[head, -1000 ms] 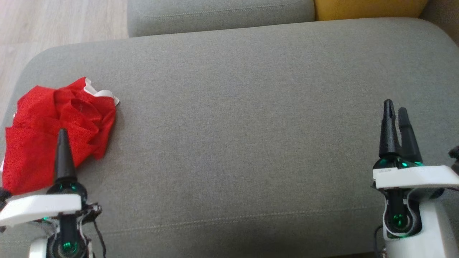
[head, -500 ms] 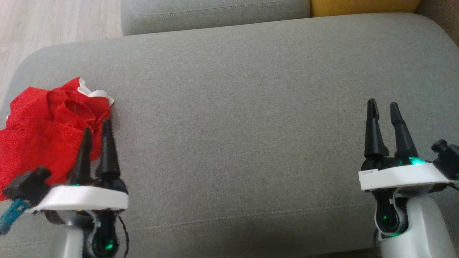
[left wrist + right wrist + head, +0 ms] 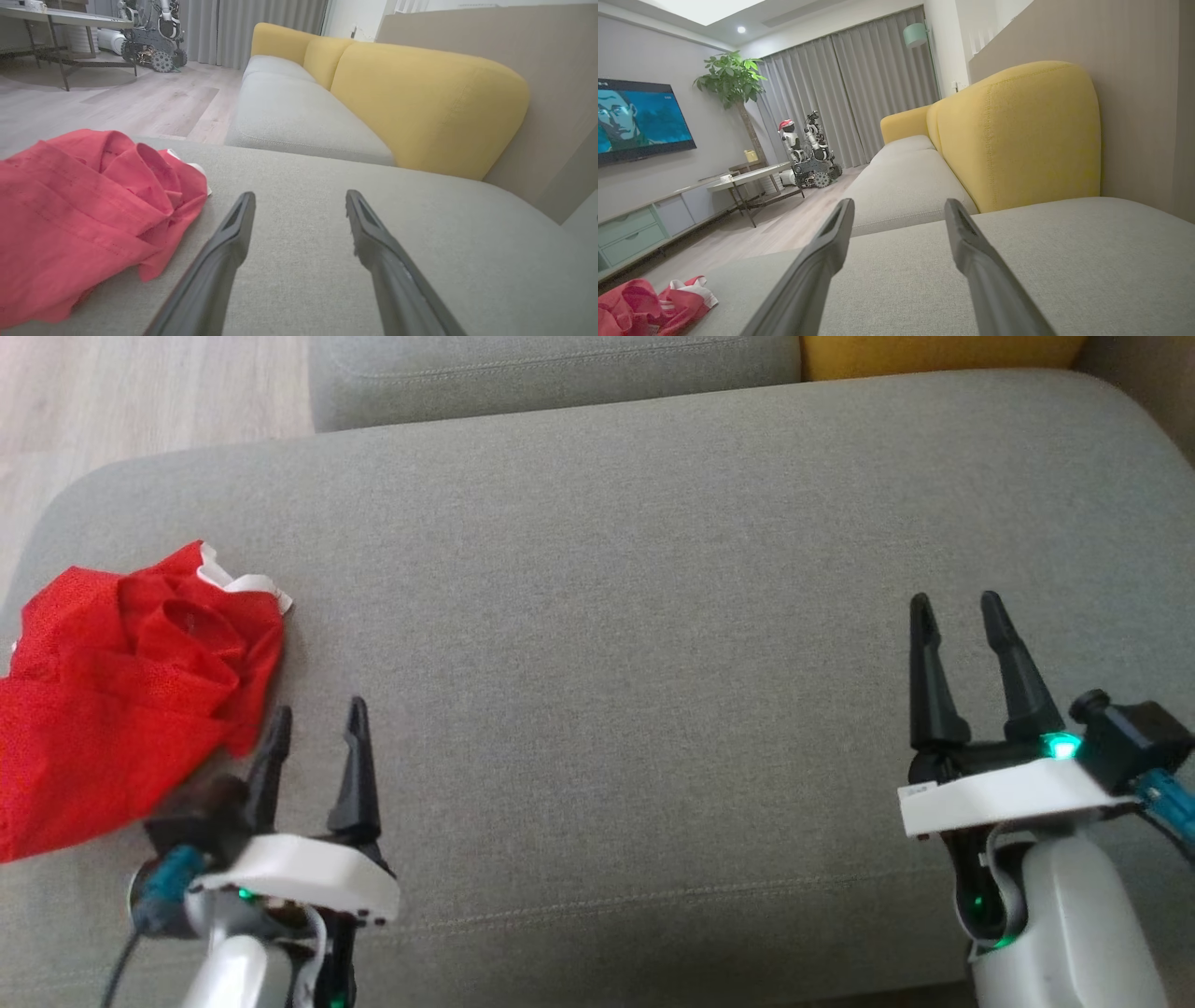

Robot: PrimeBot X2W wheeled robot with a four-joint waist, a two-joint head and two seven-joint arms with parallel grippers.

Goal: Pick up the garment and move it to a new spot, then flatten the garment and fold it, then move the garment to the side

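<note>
**Step in hand: first pick-up, approach phase.** The garment, a crumpled red piece with a white trim, lies heaped at the left end of the grey cushion. Nothing has lifted it, and I judge the task barely begun: moving, flattening, folding and setting aside all remain.

**Fingers.** My left gripper hangs low over the cushion's near-left part. Its two dark fingers are spread apart with only bare cushion fabric between them. My right gripper stands over the cushion's near-right part, likewise released and empty.

**Garment relative to the fingers.** In the left wrist view the red heap sits outside the spread fingers, on the side of the cushion's left end. Its nearest loose hem lies just beside one finger, and I see no contact. From my right gripper the garment is well apart, the whole length of the cushion away. In the right wrist view it shows as a small red bundle at the cushion's far-left corner.

**Next move, as I judge it.** I must swing the left gripper towards the cushion's left end until a raised fold lies between the fingers. I then lower it and close on several layers, since a grip on the loose hem alone may slip or only drag the heap.
</note>
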